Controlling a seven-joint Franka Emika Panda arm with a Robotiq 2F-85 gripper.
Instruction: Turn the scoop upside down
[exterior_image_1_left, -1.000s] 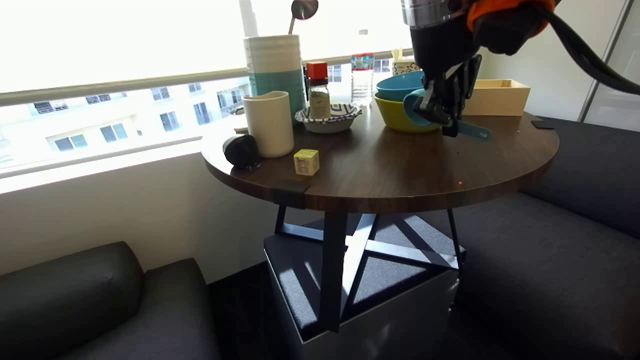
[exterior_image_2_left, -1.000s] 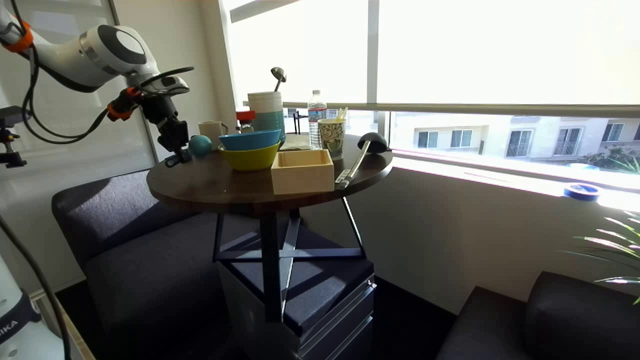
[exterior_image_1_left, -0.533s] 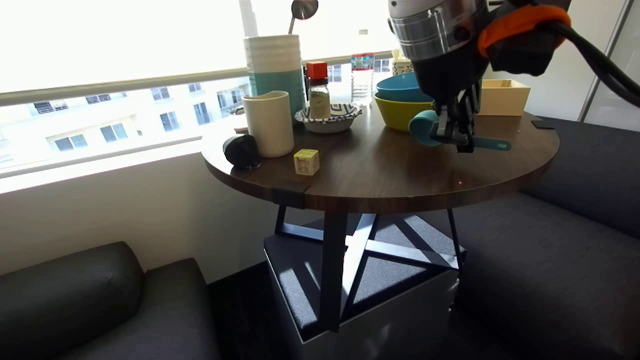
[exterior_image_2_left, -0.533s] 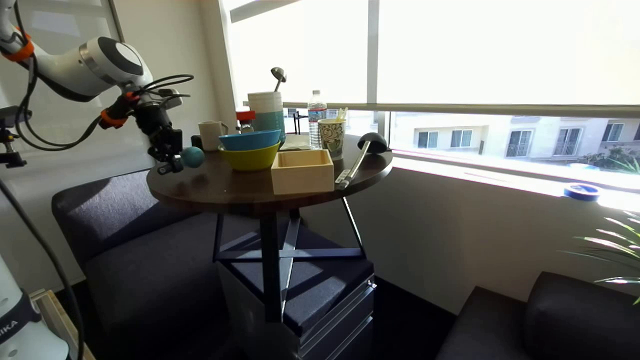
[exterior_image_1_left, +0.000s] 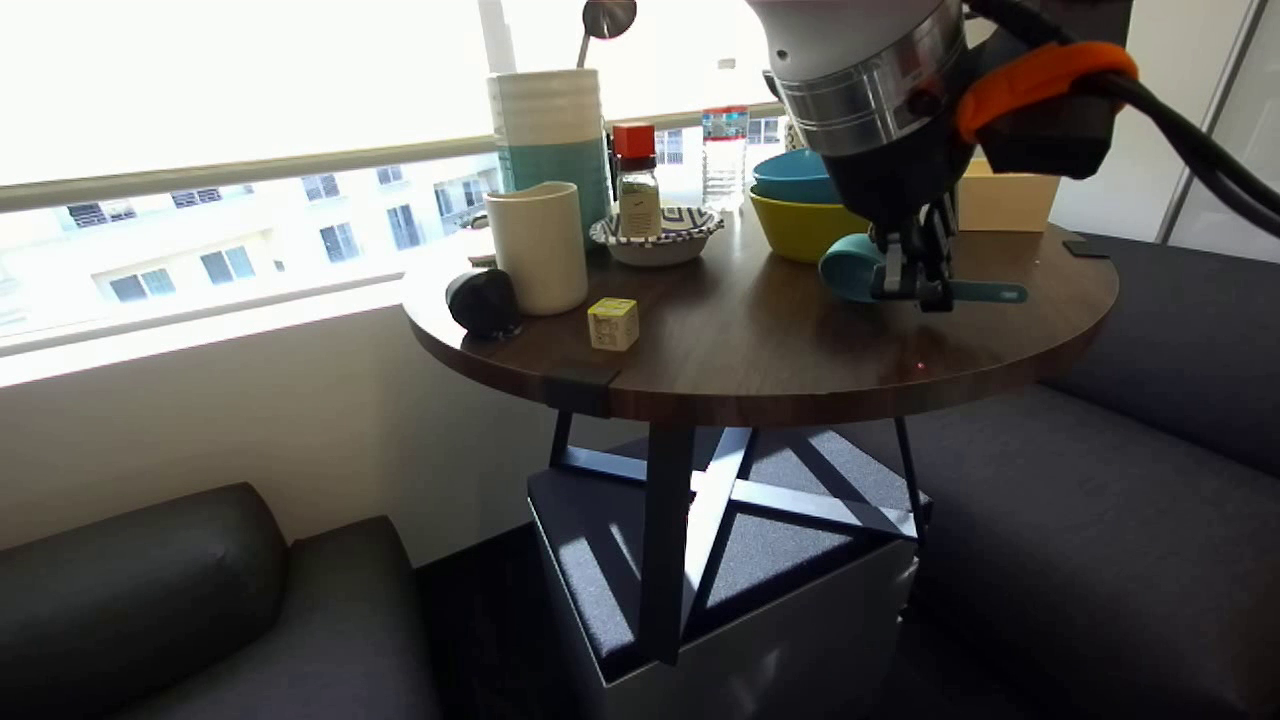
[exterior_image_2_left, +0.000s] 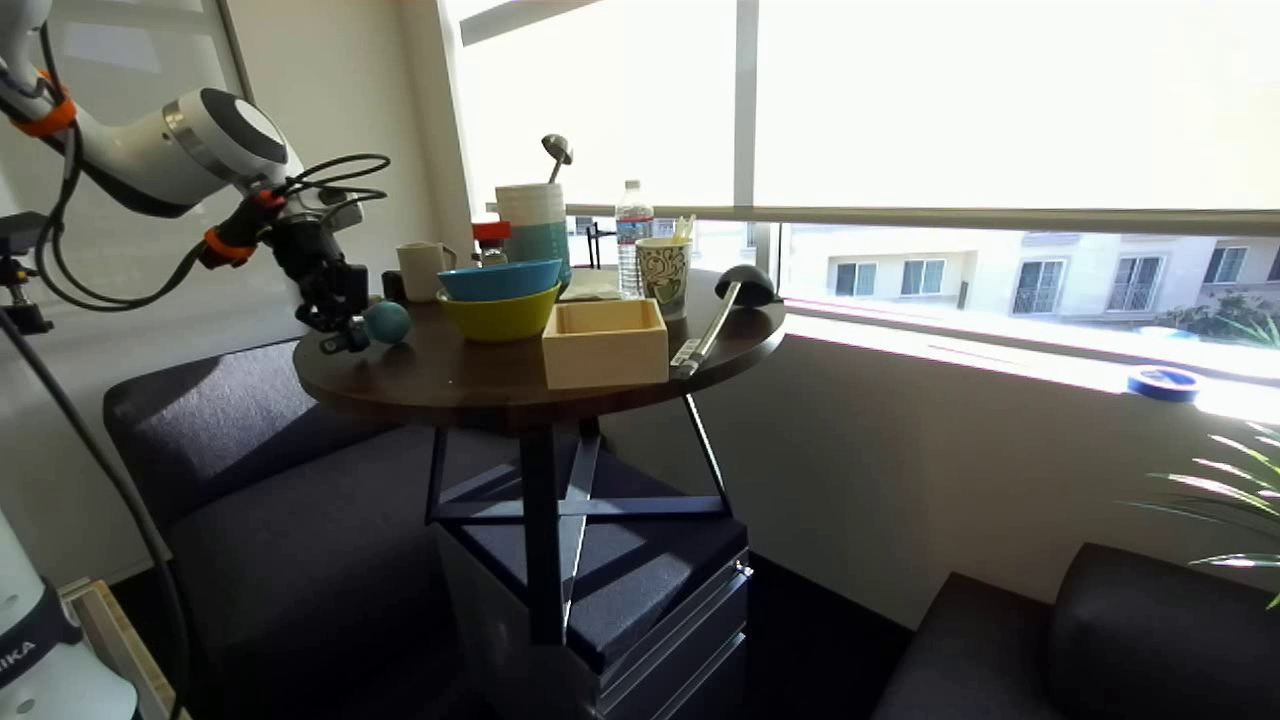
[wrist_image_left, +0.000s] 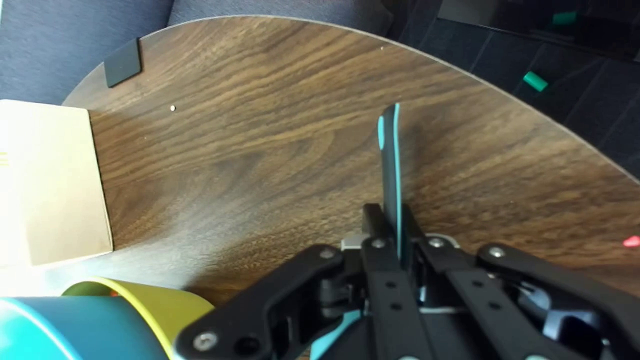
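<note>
Right of centre in an exterior view, the scoop (exterior_image_1_left: 850, 268) is held lower over the table (exterior_image_1_left: 740, 345) than a second ago, its handle (exterior_image_1_left: 988, 291) pinched by the nearly closed gripper (wrist_image_left: 394, 221); standing on edge, it appears only partly turned.

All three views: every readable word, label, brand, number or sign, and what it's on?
"IKA", cut off by the frame edge: robot's dark band.
Too small or blurred to read: bottle label, jar label, block markings, ladle tag.
Wrist view: no readable text.
</note>
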